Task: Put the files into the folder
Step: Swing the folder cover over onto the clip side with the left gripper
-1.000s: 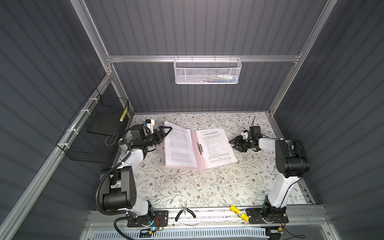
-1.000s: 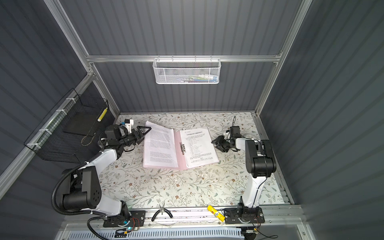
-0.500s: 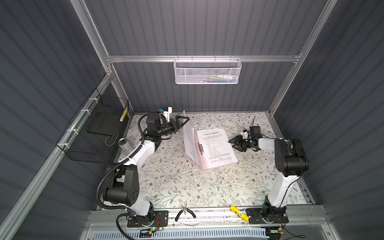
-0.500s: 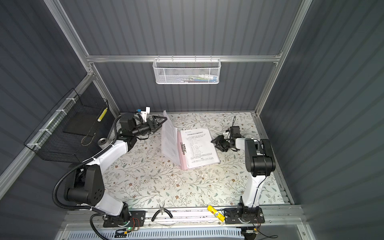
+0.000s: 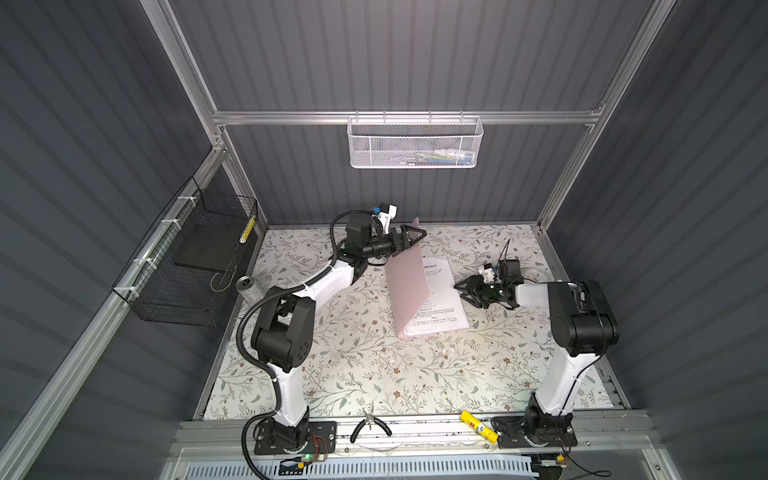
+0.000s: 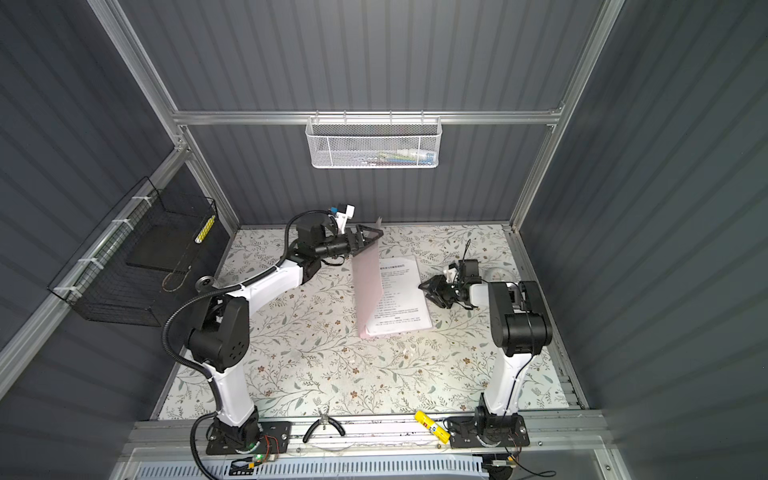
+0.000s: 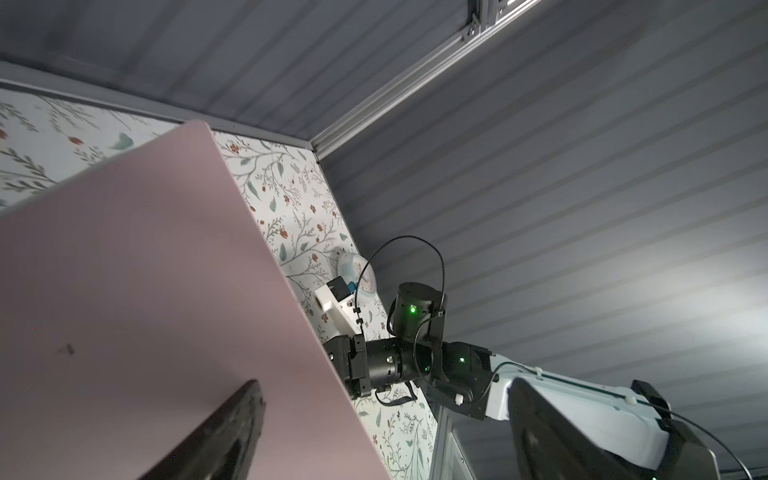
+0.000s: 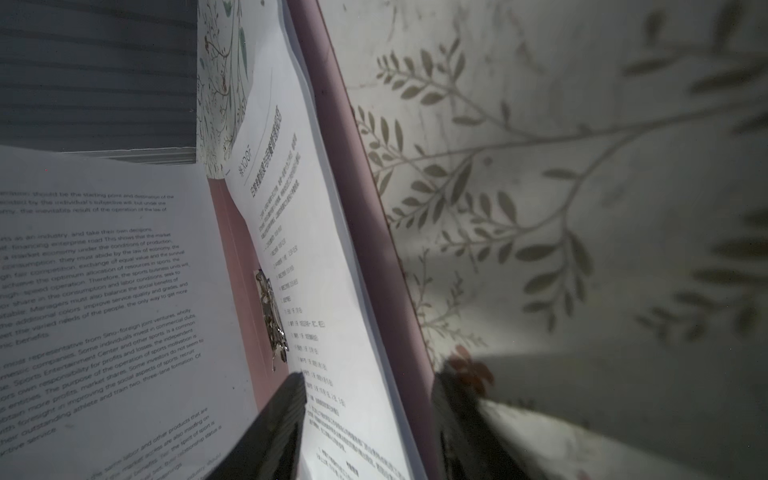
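One raised left gripper [image 5: 417,237] props folder [image 5: 408,291].

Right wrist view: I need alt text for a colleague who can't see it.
The pink folder lies open on the floral tabletop, with printed files on its flat half and a metal clip at the spine. Another printed sheet leans on the raised cover. The right gripper holds its two dark fingers apart, astride the folder's outer edge.

Pale pink folder [image 5: 407,291] half open, one cover raised steeply, printed white files [image 5: 442,301] lying on the flat cover
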Robot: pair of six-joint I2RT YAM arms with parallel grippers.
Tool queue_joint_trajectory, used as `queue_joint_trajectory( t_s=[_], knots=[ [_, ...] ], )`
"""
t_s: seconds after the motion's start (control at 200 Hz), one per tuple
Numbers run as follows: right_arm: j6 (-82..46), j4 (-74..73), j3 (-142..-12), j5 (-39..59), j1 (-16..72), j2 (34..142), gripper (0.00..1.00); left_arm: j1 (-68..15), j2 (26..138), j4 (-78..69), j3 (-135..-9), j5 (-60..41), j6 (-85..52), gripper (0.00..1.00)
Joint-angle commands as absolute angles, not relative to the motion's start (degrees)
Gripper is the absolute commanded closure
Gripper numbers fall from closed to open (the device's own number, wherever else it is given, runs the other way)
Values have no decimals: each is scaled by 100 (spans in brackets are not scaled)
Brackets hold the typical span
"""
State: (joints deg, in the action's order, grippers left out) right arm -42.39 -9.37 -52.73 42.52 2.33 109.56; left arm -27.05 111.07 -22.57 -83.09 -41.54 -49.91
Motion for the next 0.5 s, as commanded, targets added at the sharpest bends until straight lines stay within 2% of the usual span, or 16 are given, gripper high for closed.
queue_joint_trajectory(
  t_s=[0.0,0.265,0.495],
  knots=[
    [-4357,-643,-4898,4042,281,10898,47,-2876,11364,-2380,-8566,-4094,-5045,8],
    [-3969,-80,-4754,3431,172,10313,47,-3225,11806,-1505,-8773,-3639,-4245,9],
    [-3429,864,-4972,2564,105,9660,45,-3592,12182,260,-9379,-2356,-2743,7]
  ],
)
